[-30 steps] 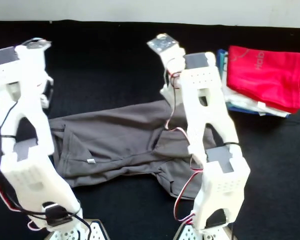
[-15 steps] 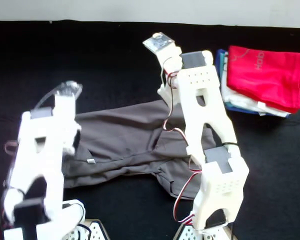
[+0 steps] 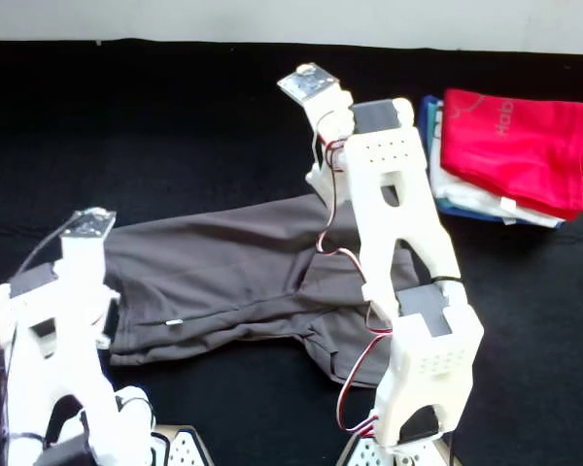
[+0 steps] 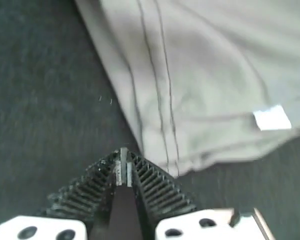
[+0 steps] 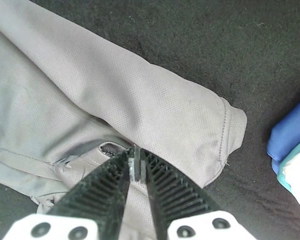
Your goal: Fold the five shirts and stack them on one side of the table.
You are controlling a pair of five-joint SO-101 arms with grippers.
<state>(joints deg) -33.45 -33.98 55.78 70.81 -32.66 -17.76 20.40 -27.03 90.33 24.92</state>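
At the lower left of the high view, the left gripper (image 4: 123, 162) is pressed together on nothing, just beside the hem of the grey shirt (image 3: 223, 272). This shirt lies crumpled in the middle of the black table (image 3: 175, 116). The right gripper (image 5: 135, 167) is also closed and empty over a sleeve, and the folded stack (image 3: 505, 155) lies at the upper right.

The grey shirt (image 3: 223, 282) is soft, matt cloth, and up close it has tiny dots all over, like a net. Its little tag (image 4: 271, 119) is white and smooth. The counter (image 3: 175, 116) has a black, fuzzy, matt cover. The red shirt (image 3: 515, 146), far right, is smooth cloth. The left arm (image 3: 63, 330) and right arm (image 3: 408, 243) are smooth white plastic. The left hand (image 4: 122, 161) and right hand (image 5: 135, 160) are black plastic with rough little ridges.
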